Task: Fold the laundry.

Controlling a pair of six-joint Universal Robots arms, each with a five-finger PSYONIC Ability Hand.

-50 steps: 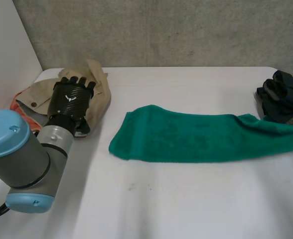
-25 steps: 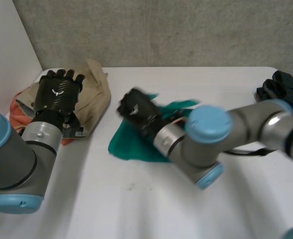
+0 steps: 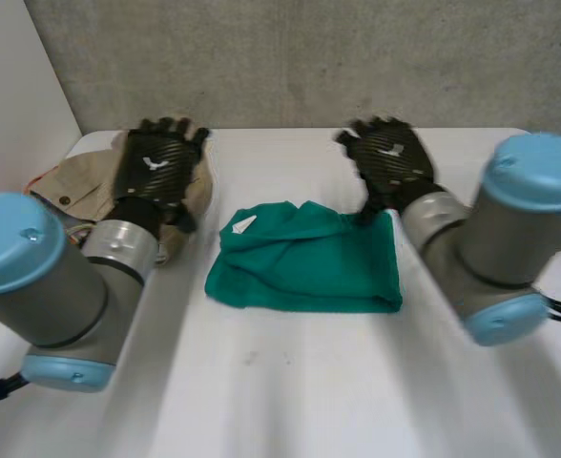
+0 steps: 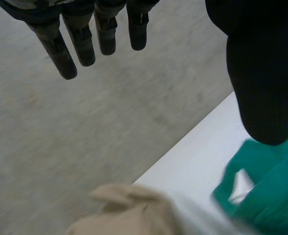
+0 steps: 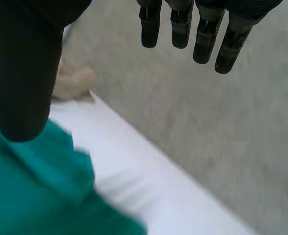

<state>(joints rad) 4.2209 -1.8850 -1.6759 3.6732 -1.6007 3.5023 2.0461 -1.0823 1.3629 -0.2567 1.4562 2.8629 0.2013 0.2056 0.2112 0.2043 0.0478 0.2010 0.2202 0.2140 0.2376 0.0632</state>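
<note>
item 1: green towel (image 3: 304, 262). lies on the white surface (image 3: 290, 382) between the two robot hands, doubled over into a rough rectangle. the folded edge sits on the right robot hand's side. the layers toward the left robot hand are loose and rumpled, and a white label (image 3: 245, 224) shows at that corner. judged one fold done, with the edges not yet squared.

item 2: right robot hand (image 3: 390, 162). open, fingers (image 5: 183, 29) straight and spread, nothing held. it is poised by the towel's far corner on its own side, with the thumb (image 5: 21, 73) over the green cloth. whether the heel of the hand touches the towel cannot be told. the placement suits a hand that has let the cloth go, or one ready to press the fold flat.

item 3: left robot hand (image 3: 156, 167). open, fingers (image 4: 60, 44) straight, empty, raised off the surface. it hangs over the beige garment (image 3: 75, 176), with the towel's rumpled corner just beside its thumb. it is likely held clear so the towel can settle.

item 4: beige garment. bunched in a heap under and behind the left robot hand, near the surface's edge and apart from the towel. unfolded, probably next in line.

item 5: grey wall (image 3: 290, 57). beyond both sets of fingertips.
</note>
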